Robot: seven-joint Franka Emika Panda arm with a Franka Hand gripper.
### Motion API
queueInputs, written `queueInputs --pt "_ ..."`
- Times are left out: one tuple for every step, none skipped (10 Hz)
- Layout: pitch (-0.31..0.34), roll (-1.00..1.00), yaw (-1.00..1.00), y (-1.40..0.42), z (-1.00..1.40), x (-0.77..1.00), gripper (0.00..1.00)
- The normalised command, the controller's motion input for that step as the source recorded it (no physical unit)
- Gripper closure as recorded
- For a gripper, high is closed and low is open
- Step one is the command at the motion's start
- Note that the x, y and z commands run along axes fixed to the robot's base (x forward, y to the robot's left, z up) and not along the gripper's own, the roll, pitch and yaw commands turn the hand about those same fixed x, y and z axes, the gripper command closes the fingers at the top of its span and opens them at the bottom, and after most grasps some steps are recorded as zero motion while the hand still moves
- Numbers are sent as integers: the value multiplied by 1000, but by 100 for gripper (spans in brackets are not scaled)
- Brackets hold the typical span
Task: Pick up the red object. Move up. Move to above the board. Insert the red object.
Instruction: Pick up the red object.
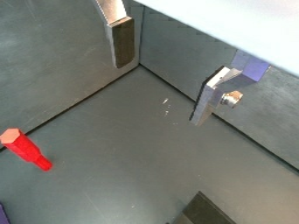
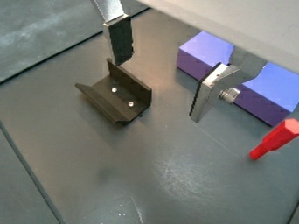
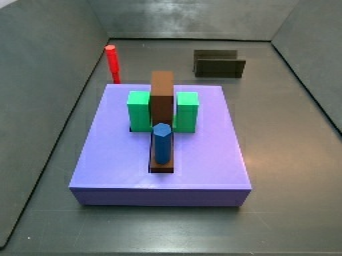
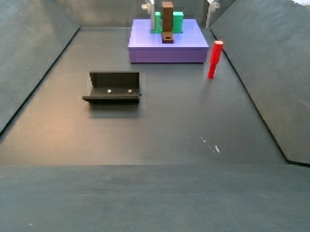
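the end effector (image 2: 158,74) hangs with its silver fingers (image 1: 119,42) spread wide, holding nothing, above the dark bench (image 4: 158,136). the red object (image 4: 215,59) stands upright beside the board (image 3: 160,150), at upper left in a side view. the fixture (image 2: 117,98) sits near the fingers.

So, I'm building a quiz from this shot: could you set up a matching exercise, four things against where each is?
Things:
1. red peg
2. blue peg
3. fixture
4. hand

Places:
A. upright on the board
B. above the floor, holding nothing
C. on the floor beside the board
D. on the floor, well away from the board

Pairs: 1-C, 2-A, 3-D, 4-B
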Motion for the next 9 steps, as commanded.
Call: queueInputs --pt "4 -34 0 0 -43 0 0" --pt "0 -16 0 0 0 0 0" --pt "0 0 0 -57 0 0 0" --pt "-3 -44 -9 -194 -26 -49 0" --pt "0 0 -6 -440 0 -274 0" --pt "-67 0 0 -506 0 -394 0" --pt "-74 54 -37 -617 0 -391 0" --pt "-17 34 -80 -446 0 -403 0" --pt "-50 3 -40 -360 0 -543 0"
